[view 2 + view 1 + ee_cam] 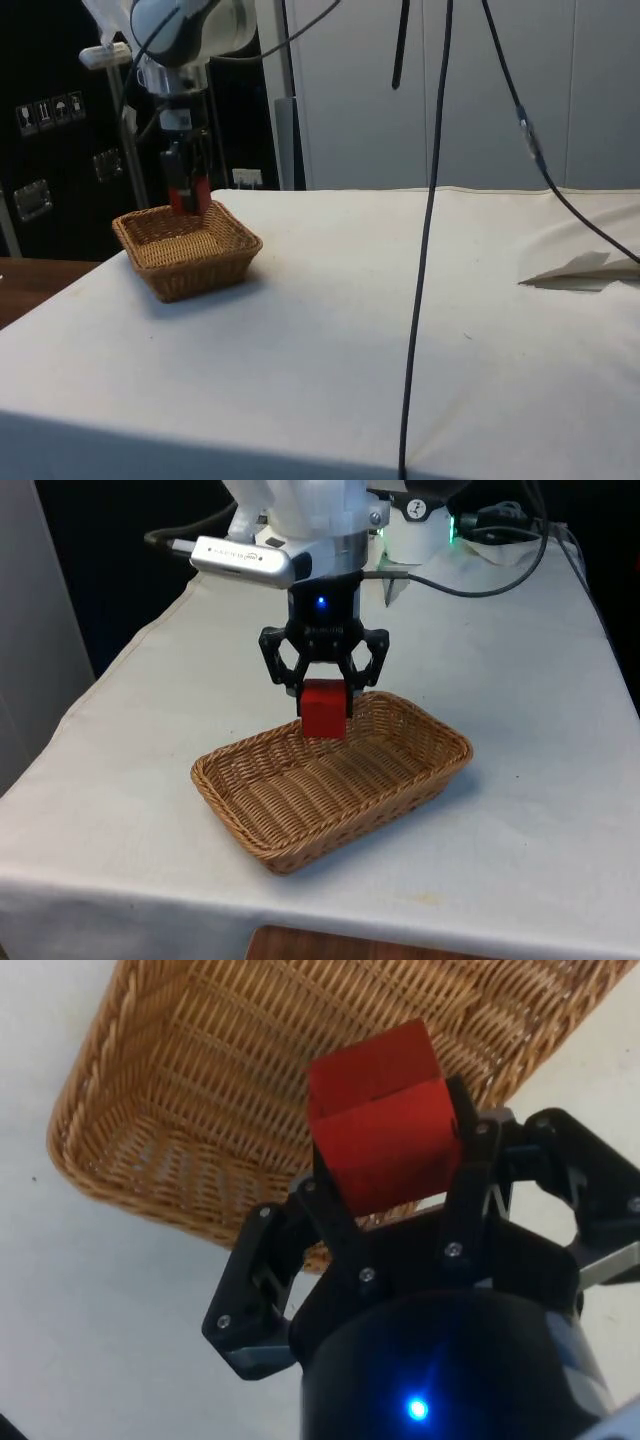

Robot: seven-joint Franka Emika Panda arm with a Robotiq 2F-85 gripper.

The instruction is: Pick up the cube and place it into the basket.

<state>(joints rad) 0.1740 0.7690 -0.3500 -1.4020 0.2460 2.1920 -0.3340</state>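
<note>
Gripper (324, 702) clamped on a red cube (324, 711), just above centre of the front view, hanging over the far rim of a wicker basket (300, 845). Cube clear of the basket floor, not resting on the weave. In the side view, upper left of the frame, gripper (187, 195) and cube (186, 198) above the basket (190, 275). From the wrist, cube (385, 1130) pinched between black fingers (335, 1225), basket (140, 1160) beneath, white cloth (520, 810) all round.

- White, rounded arm segments (300, 515) with a silver collar at the wrist.
- Black pincer (324, 692) on angular linkage arms dotted with small silver screws.
- Black cables (480, 580) trailing behind the arm.
</note>
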